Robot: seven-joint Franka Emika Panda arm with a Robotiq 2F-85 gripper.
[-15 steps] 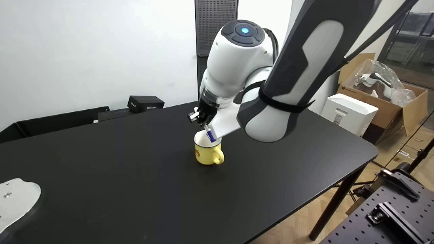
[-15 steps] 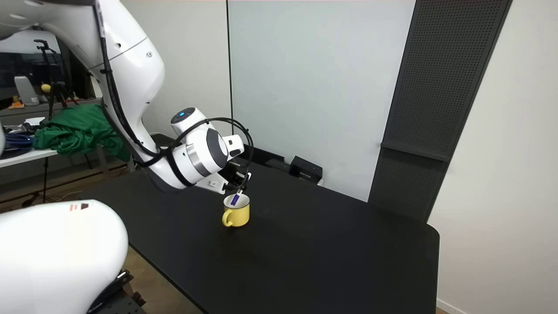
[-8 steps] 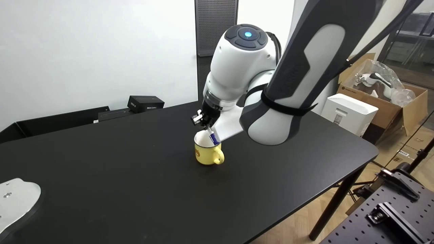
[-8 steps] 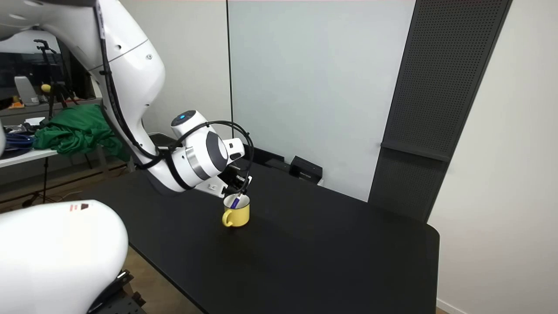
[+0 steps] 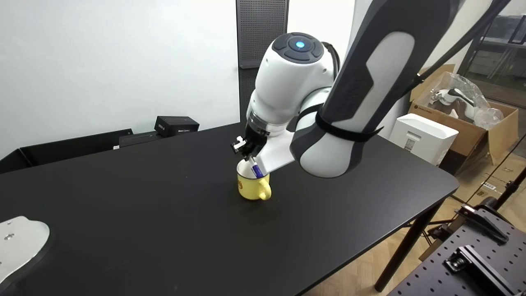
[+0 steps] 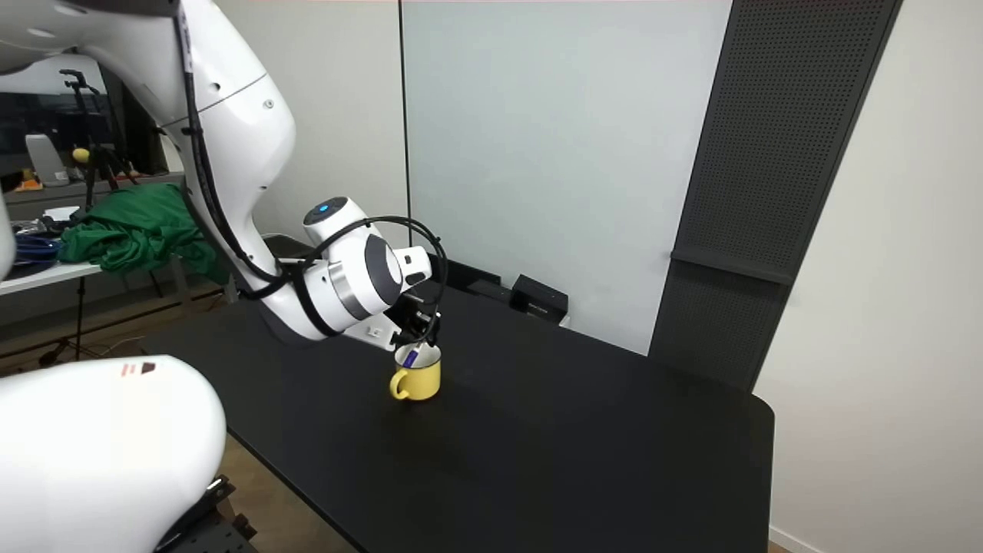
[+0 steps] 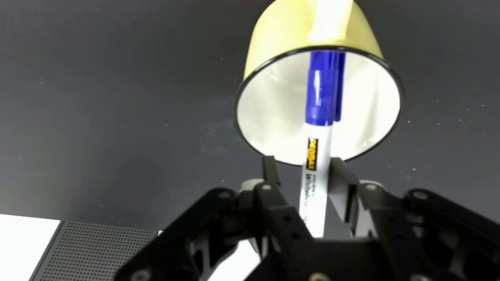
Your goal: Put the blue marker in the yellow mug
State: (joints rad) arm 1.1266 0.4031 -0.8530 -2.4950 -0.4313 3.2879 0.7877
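The blue marker (image 7: 323, 89) points its blue cap down into the yellow mug (image 7: 273, 39), and the cap's tip is hidden behind the handle-side rim. Its white barrel leans between my fingers. My gripper (image 7: 304, 171) is open around the barrel: the right finger is against or very near it, and a gap shows at the left finger. In both exterior views the marker (image 5: 257, 169) (image 6: 411, 358) slants into the mouth of the upright mug (image 5: 250, 189) (image 6: 422, 382), with my gripper (image 5: 248, 152) just above the rim.
The mug stands on a black table (image 5: 185, 230). Black boxes (image 5: 176, 125) stand along the table's far edge by the wall. A white flat part (image 5: 22, 242) lies at an exterior view's left edge. A white box and a cardboard box (image 5: 472, 123) stand beyond the table.
My gripper has moved down toward the mug, and the marker's blue end has sunk lower into its mouth. More of the white barrel shows below the gripper. The mug has shifted very slightly.
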